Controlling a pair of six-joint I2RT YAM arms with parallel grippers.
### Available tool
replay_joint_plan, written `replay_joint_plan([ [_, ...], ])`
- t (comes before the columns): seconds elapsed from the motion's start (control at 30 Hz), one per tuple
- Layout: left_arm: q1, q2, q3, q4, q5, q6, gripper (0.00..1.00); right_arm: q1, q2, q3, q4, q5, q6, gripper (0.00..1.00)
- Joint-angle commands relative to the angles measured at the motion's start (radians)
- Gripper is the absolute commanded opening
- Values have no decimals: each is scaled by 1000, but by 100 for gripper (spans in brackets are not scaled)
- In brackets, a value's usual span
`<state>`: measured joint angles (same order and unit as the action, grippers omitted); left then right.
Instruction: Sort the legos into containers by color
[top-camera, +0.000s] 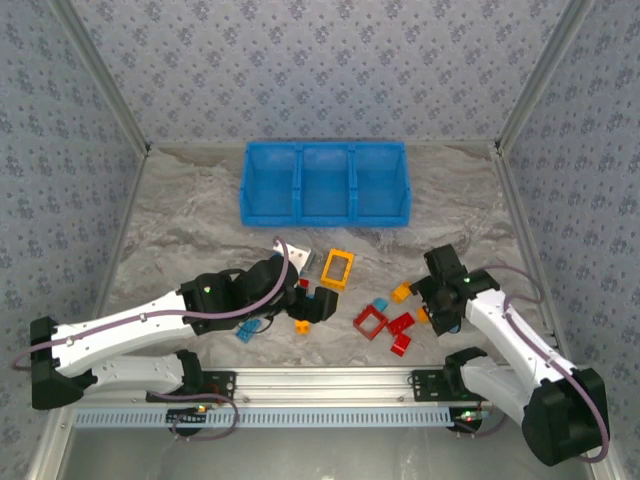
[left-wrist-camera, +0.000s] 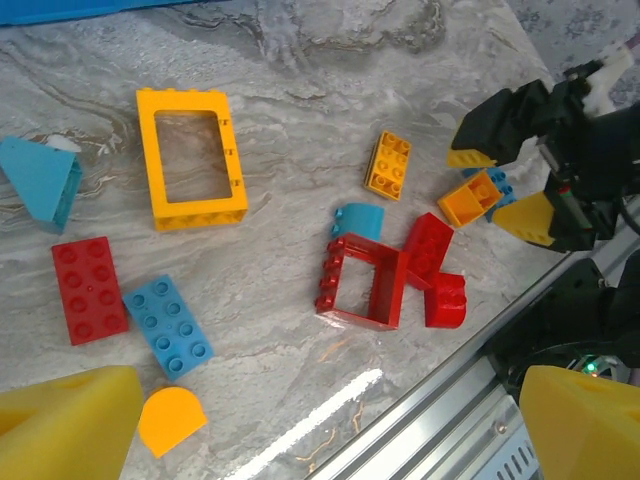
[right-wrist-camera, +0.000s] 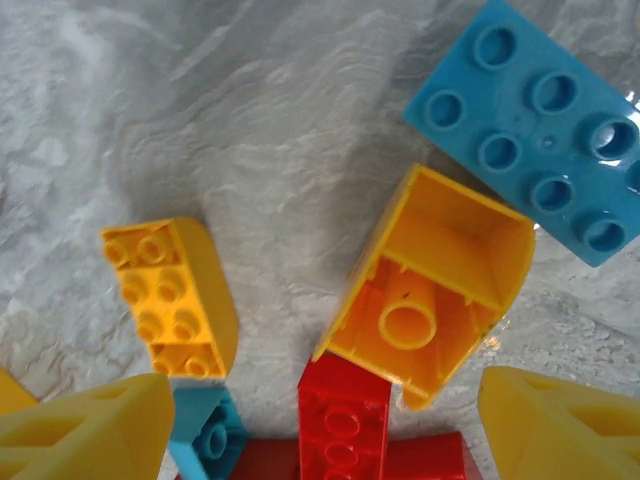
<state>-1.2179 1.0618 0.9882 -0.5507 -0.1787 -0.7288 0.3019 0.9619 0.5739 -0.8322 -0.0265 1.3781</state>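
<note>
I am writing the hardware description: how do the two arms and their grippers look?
The left arm and right arm have white links, black joints and a small green light each. A mauve cable runs along each. The fingers are yellow wedges on black gripper bodies.

The desk (top-camera: 180, 215) is grey and swirly, like stone. A blue tray (top-camera: 326, 216) with three boxes sits at the far side. Nearer the front lie the legos (top-camera: 400, 322) (red, blue and yellow ones), with a yellow frame (top-camera: 337, 268) and a red frame (top-camera: 369, 322) among them.
</note>
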Motion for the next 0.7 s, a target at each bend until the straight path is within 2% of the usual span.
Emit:
replay_joint_plan([
  [0.0, -6, 4, 40, 35, 2, 25, 97, -38, 0, -20, 10, -45, 32, 80],
  [0.13, -6, 8, 42, 32, -1, 28, 97, -60, 4, -32, 10, -28, 23, 74],
  [0.37, -5, 4, 45, 38, -10, 24, 97, -99, 77, -48, 63, -23, -19, 55],
  [0.43, -5, -1, 43, 37, -15, 24, 97, -102, 74, -44, 70, -17, -24, 47],
  [0.57, -5, -5, 47, 33, -28, 25, 98, -92, 65, -7, 55, 5, -64, 32],
  [0.67, -6, -1, 58, 29, -48, 24, 97, -39, 45, 66, 6, 79, -110, 29],
])
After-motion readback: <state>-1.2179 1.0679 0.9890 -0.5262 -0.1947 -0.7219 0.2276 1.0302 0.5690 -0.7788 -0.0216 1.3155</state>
